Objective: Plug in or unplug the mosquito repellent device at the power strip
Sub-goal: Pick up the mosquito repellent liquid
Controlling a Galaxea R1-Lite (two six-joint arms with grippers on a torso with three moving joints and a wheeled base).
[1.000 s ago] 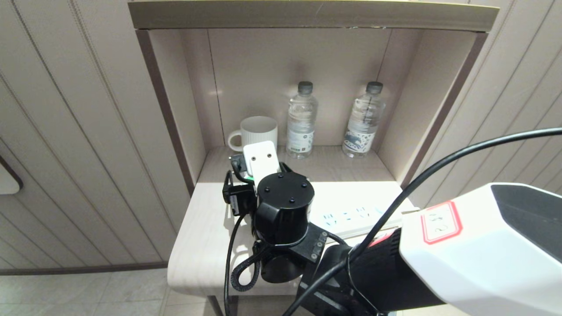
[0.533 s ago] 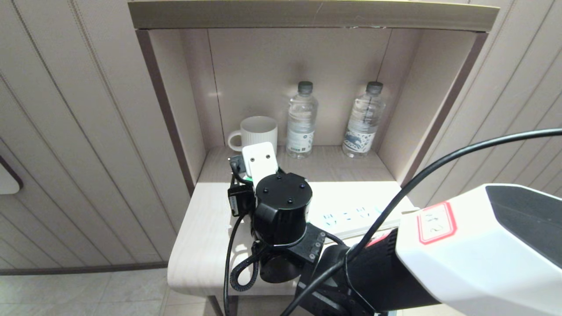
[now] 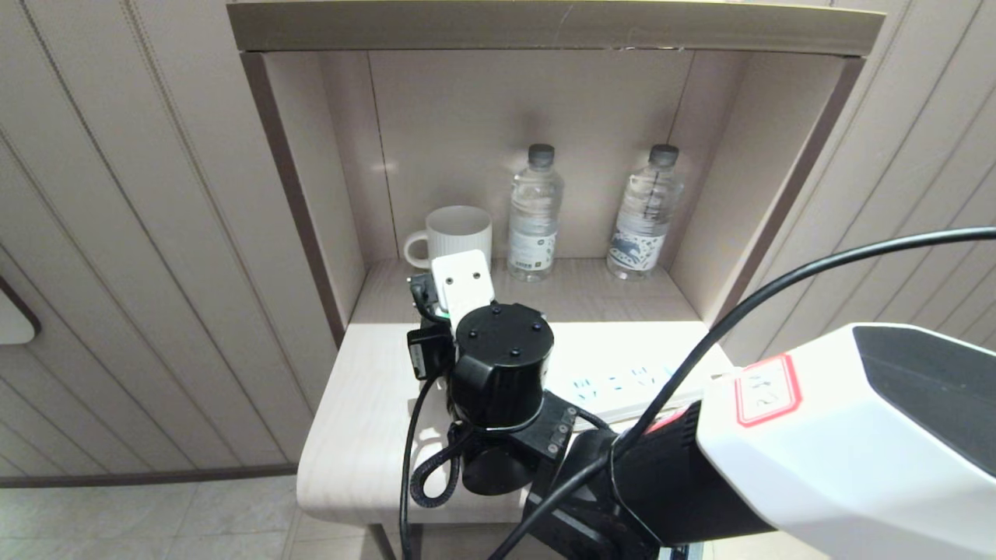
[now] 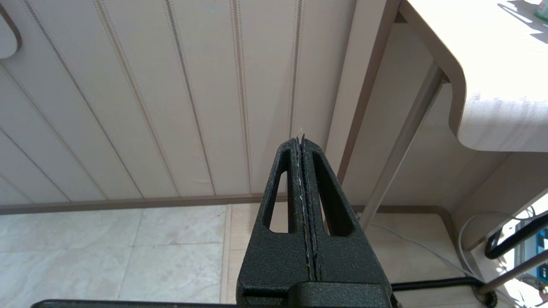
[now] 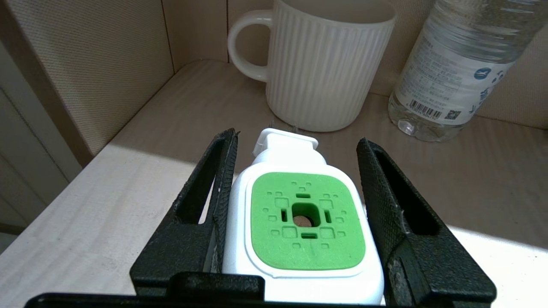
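Three cameras: one high, two on the wrists

Head view looks down over the right arm onto the counter [image 3: 366, 404]; right wrist view sits close, facing the mug [image 5: 325, 72], shared with head; left wrist view, low, faces the wall panelling [image 4: 171, 85].

You have a white ribbed mug [image 3: 450, 232] at the back of the shelf alcove [image 3: 607, 292], with two clear water bottles [image 3: 534, 212] [image 3: 644, 212] standing to its right.

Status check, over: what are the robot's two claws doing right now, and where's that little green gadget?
Right tool gripping mosquito repellent device, both fingers touching. Left tool shut, parked left of the table. Mug just ahead.
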